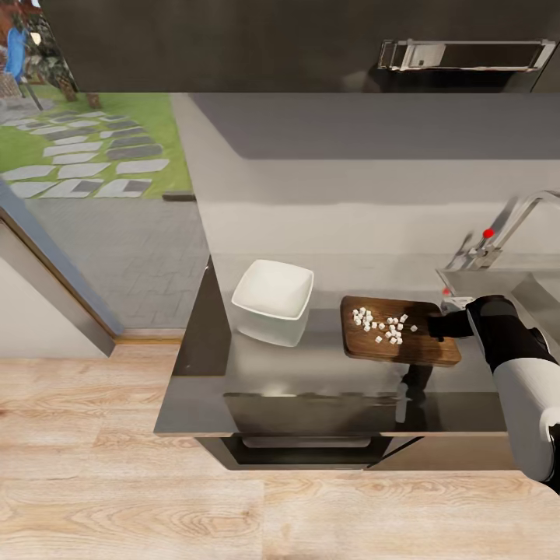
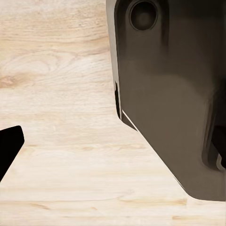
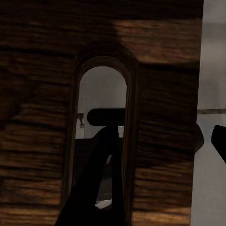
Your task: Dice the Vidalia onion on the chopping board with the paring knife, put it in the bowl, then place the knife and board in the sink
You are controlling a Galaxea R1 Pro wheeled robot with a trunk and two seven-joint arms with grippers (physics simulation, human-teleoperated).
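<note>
Glossy grey reflective worktop (image 1: pixel 311 389) with a thin metallic front edge, ending at a left end beside pale wood-grain floor (image 1: pixel 117 435). Chopping board (image 1: pixel 400 330): dark brown, rounded corners, visible grain, lying toward the worktop's right part, its far right corner near the sink (image 1: pixel 537 292). Diced onion (image 1: pixel 381 323): small white cubes scattered on the board's middle. Bowl (image 1: pixel 272 299): white, glossy, square with rounded corners, just left of the board and apart from it; bare worktop lies between both and the front edge. Sink partly cut off at right; chrome tap (image 1: pixel 505 229) with red knob. Right gripper (image 1: pixel 449 323) at the board's right edge; the right wrist view looks through the board's handle slot; jaws' state cannot be told. Left gripper's jaws: cannot tell.
</note>
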